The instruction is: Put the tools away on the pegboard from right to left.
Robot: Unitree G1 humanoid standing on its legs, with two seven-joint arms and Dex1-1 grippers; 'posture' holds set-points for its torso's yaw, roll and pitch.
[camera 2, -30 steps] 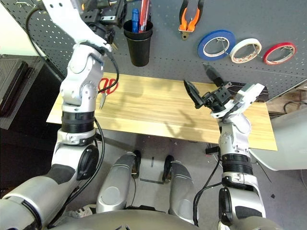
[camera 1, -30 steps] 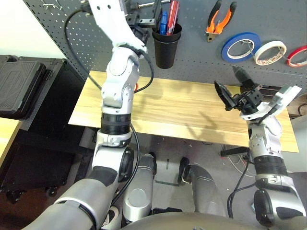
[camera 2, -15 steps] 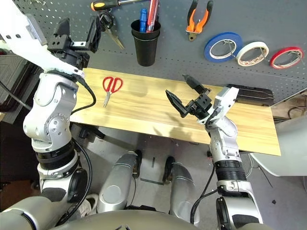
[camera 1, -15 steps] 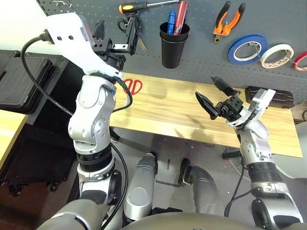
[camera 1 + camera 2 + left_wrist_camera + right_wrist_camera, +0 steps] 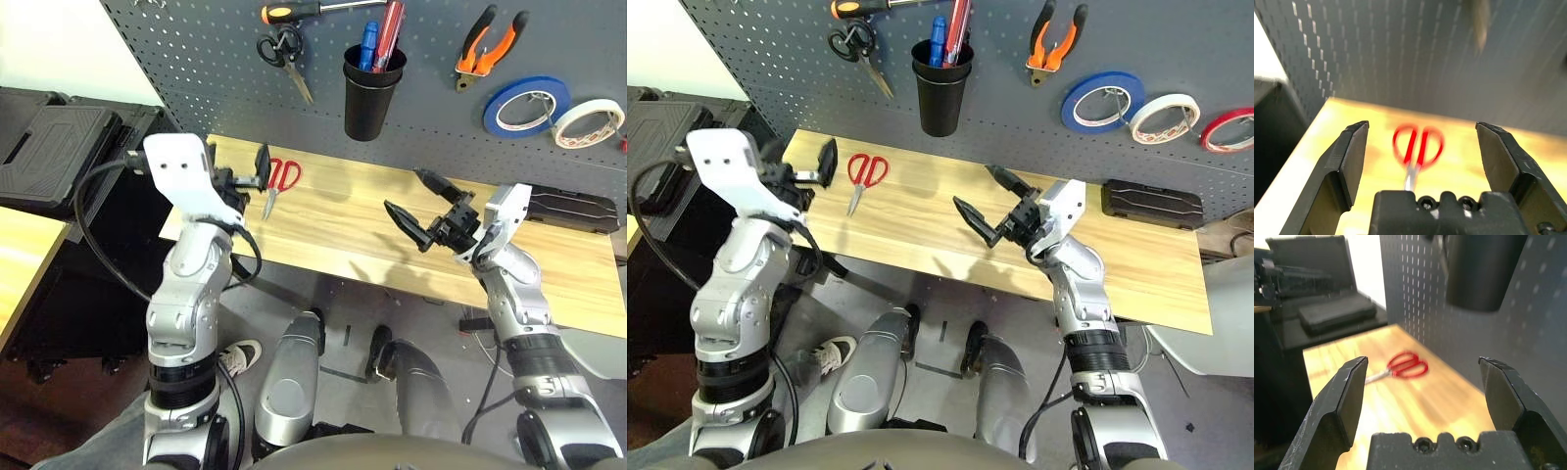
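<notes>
Tape, pliers and screwdriver hang on pegboard; red scissors remain flat on worktop, left hand wide open, empty, well above them; right hand likewise empty.

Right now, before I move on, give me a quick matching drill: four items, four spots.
Items:
1. red scissors
2. pliers
3. screwdriver
4. white tape

Spots:
A. on a hook between the blue and red rolls
B. flat on the table
C. hung right of the black cup
D. across the board's top, above the black scissors

Pairs: 1-B, 2-C, 3-D, 4-A
</notes>
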